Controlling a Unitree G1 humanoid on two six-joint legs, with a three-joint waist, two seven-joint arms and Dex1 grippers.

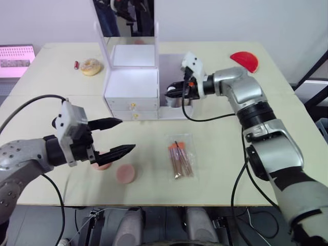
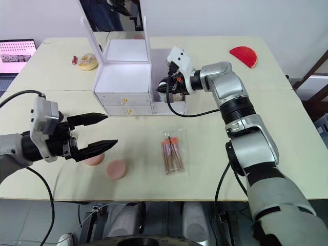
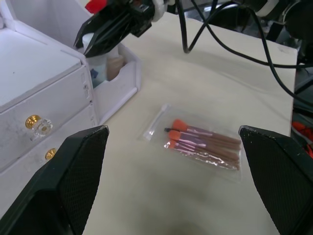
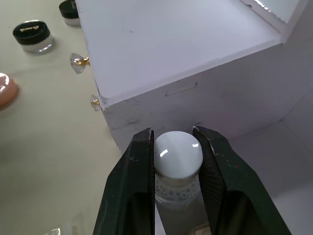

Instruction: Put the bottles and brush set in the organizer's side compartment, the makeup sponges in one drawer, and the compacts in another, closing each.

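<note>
Bottle (image 4: 178, 152) with a white round cap sits clamped between my right hand's (image 1: 178, 90) two black fingers (image 4: 136, 188), held right over the organizer's side compartment (image 1: 173, 82), which shows in the upper middle of the head frame just beside the white organizer (image 1: 131, 84). In the right wrist frame the fingers press the cap from both sides, and the organizer's wall stands directly behind it. In the left wrist frame I can see another bottle (image 3: 115, 66) standing in that compartment below the hand.

My left hand (image 1: 115, 136) hangs over the tabletop (image 1: 215, 154) in the lower left of the frame, fingers spread wide and grasping nothing. Just under its lower finger lies one pink makeup sponge (image 1: 101, 160), partly covered by the hand; a second makeup sponge (image 1: 125, 173) lies free just right of it. The brush set (image 1: 181, 159), in its clear sleeve, lies flat on the tabletop lower centre, well apart from both hands.

Both organizer drawers (image 1: 132, 104) look closed, their small knobs facing me. Two black-lidded jars (image 4: 36, 35) show in the upper left of the right wrist frame, resting on the tabletop. A red half-round item lies at the upper right, and a doughnut-shaped item (image 1: 91, 66) at the upper left.
</note>
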